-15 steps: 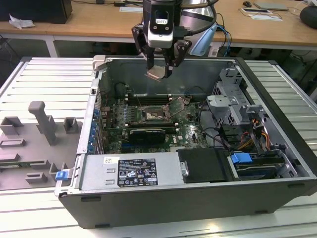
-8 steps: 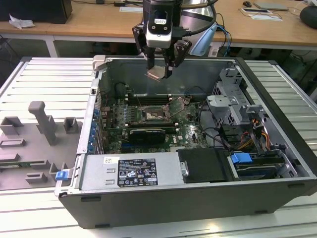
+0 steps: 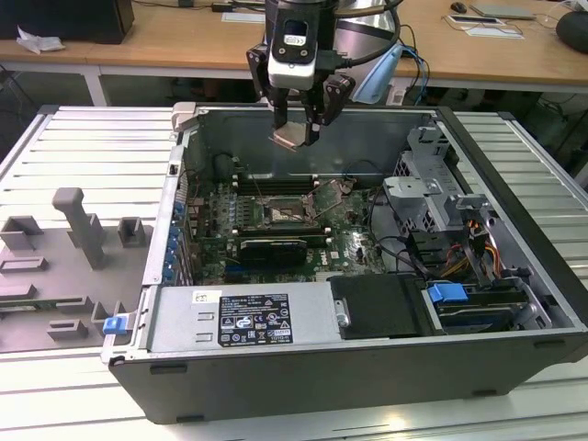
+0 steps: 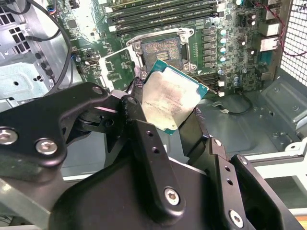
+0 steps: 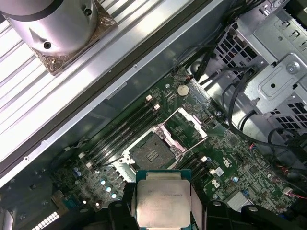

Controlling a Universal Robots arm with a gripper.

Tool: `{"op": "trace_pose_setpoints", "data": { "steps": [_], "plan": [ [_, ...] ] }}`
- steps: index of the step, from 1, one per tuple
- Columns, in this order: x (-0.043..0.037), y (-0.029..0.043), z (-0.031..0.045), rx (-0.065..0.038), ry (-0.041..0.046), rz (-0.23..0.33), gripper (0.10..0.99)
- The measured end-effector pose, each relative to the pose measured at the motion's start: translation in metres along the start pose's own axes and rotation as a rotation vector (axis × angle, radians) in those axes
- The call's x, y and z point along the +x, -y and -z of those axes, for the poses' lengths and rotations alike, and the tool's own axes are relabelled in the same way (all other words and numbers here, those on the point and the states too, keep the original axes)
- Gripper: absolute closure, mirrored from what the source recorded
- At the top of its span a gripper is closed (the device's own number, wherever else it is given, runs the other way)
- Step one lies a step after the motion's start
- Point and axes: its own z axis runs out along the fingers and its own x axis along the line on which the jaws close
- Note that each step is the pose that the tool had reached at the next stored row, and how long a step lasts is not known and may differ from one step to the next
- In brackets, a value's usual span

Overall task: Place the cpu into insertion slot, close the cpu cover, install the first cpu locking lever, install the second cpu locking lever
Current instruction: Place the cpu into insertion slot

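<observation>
My gripper (image 3: 296, 136) hangs above the open computer case, shut on the cpu (image 3: 288, 137), a pale silvery square chip that sits tilted between the fingers. In both wrist views the cpu (image 4: 170, 103) (image 5: 163, 199) is clamped by its two opposite edges. The insertion slot (image 3: 278, 213) (image 4: 160, 50) (image 5: 152, 154) lies bare on the green motherboard well below the chip. Beside the slot the cpu cover (image 3: 331, 193) (image 5: 188, 125), a thin metal frame with a window, stands swung open.
Long memory slots (image 3: 276, 179) run behind the socket, and a black card (image 3: 276, 246) sits in front of it. A grey power supply (image 3: 248, 317) fills the near side and a drive cage (image 3: 432, 184) the exterior view's right. The case walls (image 3: 184, 138) ring the board.
</observation>
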Motion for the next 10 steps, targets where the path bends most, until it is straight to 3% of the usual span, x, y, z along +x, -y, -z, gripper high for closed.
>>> {"op": "trace_pose_setpoints", "data": {
  "steps": [10],
  "plan": [
    [0.0000, 0.0002, -0.0015, 0.000, 0.0002, -0.002, 0.545]
  ]
}}
